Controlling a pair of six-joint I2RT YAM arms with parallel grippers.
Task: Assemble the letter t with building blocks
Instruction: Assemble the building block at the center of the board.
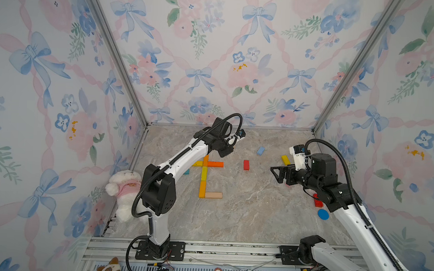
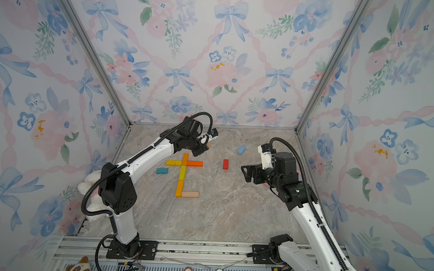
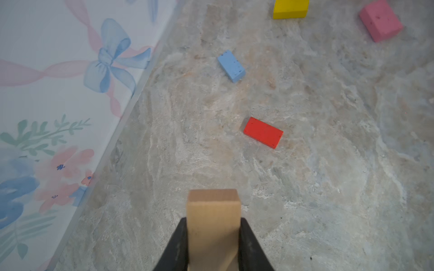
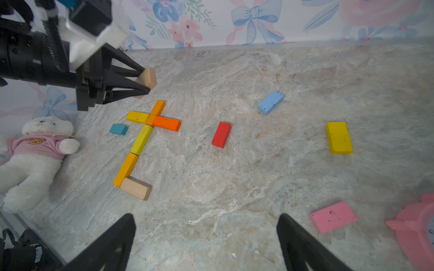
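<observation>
On the marble floor lies a figure of building blocks: an orange crossbar block (image 1: 215, 164), a yellow one (image 1: 197, 163), an orange top piece (image 1: 205, 158), a yellow (image 1: 204, 173) and an orange (image 1: 202, 189) stem block, and a bare wood foot (image 1: 213, 195). My left gripper (image 3: 213, 234) hangs just behind the figure's top, shut on another bare wood block (image 3: 213, 211), also seen in the right wrist view (image 4: 149, 76). Loose blocks lie to the right: red (image 1: 246, 165), light blue (image 1: 260, 150), yellow (image 1: 285, 159), pink (image 4: 333, 217). A teal one (image 2: 162, 170) lies left of the stem. My right gripper (image 4: 206, 225) is open, holding nothing.
A white plush bear (image 1: 124, 187) in a pink shirt lies against the left wall. A blue disc (image 1: 323, 214) and a small red piece (image 1: 317, 200) lie under my right arm. A pink alarm clock (image 4: 415, 232) sits near the right wall. Walls enclose three sides.
</observation>
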